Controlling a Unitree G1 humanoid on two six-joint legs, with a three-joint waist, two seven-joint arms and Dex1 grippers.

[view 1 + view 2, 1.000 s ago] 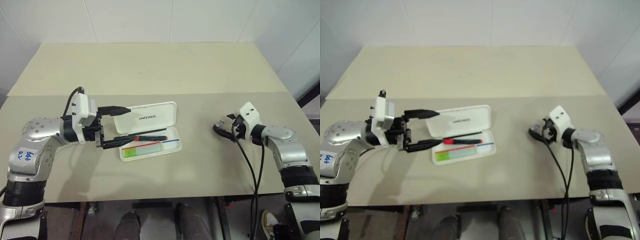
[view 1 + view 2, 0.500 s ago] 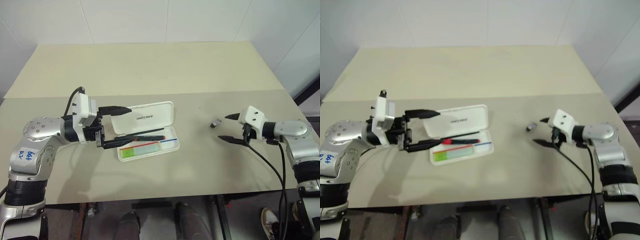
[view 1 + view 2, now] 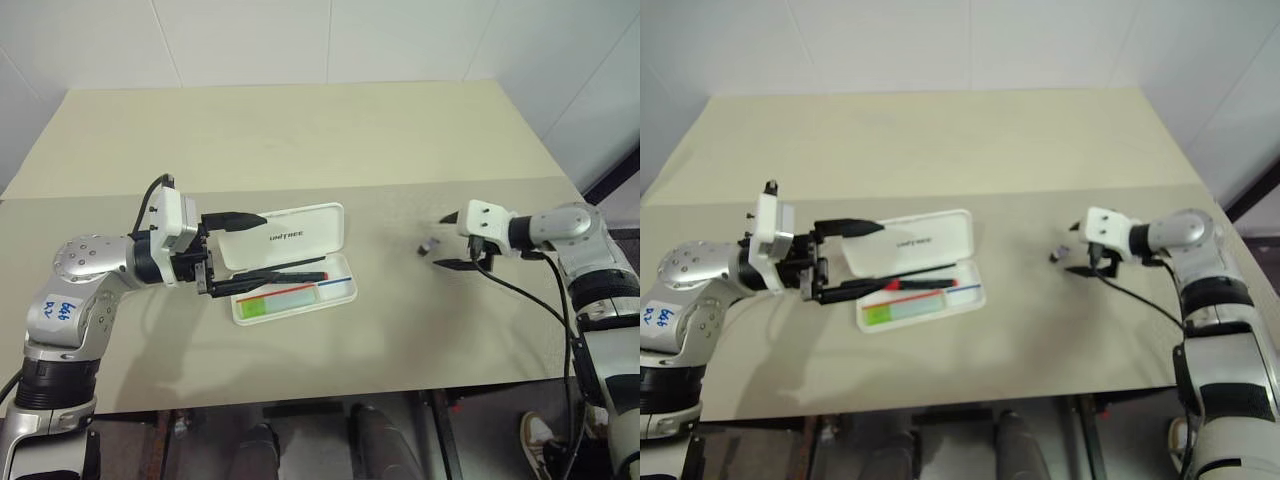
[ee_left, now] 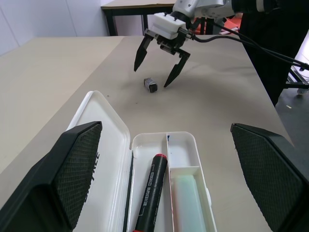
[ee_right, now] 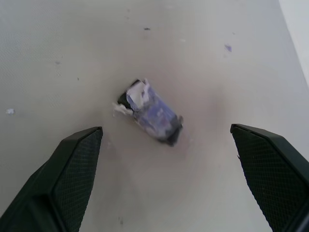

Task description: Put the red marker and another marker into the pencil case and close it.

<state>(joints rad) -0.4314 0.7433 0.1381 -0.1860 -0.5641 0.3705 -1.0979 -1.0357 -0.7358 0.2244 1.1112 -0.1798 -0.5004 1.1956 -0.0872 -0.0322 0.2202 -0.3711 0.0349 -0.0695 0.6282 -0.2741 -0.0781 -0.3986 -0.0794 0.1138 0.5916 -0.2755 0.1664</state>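
Currently the pencil case (image 3: 295, 262) lies open on the table (image 3: 300, 140), red marker (image 3: 298, 274) in its tray. Left gripper (image 3: 238, 250) is spread wide and empty, one finger over the lid's left end, the other at the tray's left edge. Right gripper (image 3: 452, 241), released and empty, sits well right of the case, flanking a small dark object (image 3: 427, 246).

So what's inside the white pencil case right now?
The open pencil case holds the red marker in its long compartment and the pale green block in the one beside it. Anything beneath them is covered.
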